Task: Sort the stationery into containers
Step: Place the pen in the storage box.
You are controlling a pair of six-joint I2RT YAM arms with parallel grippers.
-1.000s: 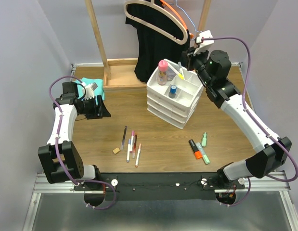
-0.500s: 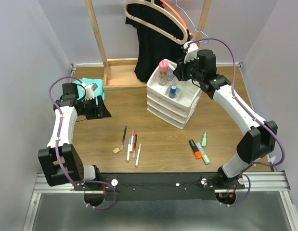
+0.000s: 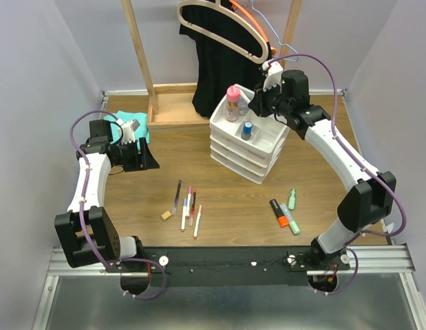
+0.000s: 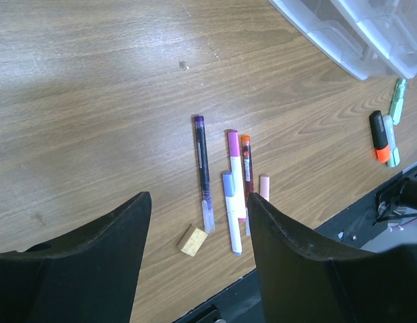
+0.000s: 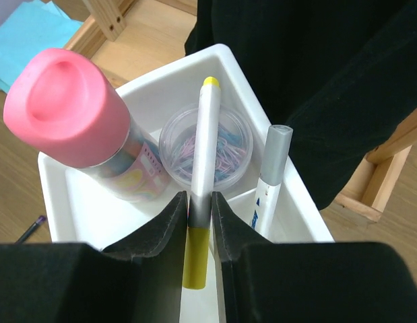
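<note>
wooden table (image 3: pixel 199 172), five pens (image 4: pixel 203 161), three highlighters (image 3: pixel 280 214)

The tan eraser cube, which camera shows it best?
The left wrist view: the eraser lies large and unobstructed beside the pens. The top external view shows it only as a small tan speck, and the right wrist view misses it entirely.

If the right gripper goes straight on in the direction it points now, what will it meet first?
Probably the clear round tub of paper clips in the white tray: the right gripper holds a yellow-capped white marker whose tip points at it. The gap is hard to judge.
</note>
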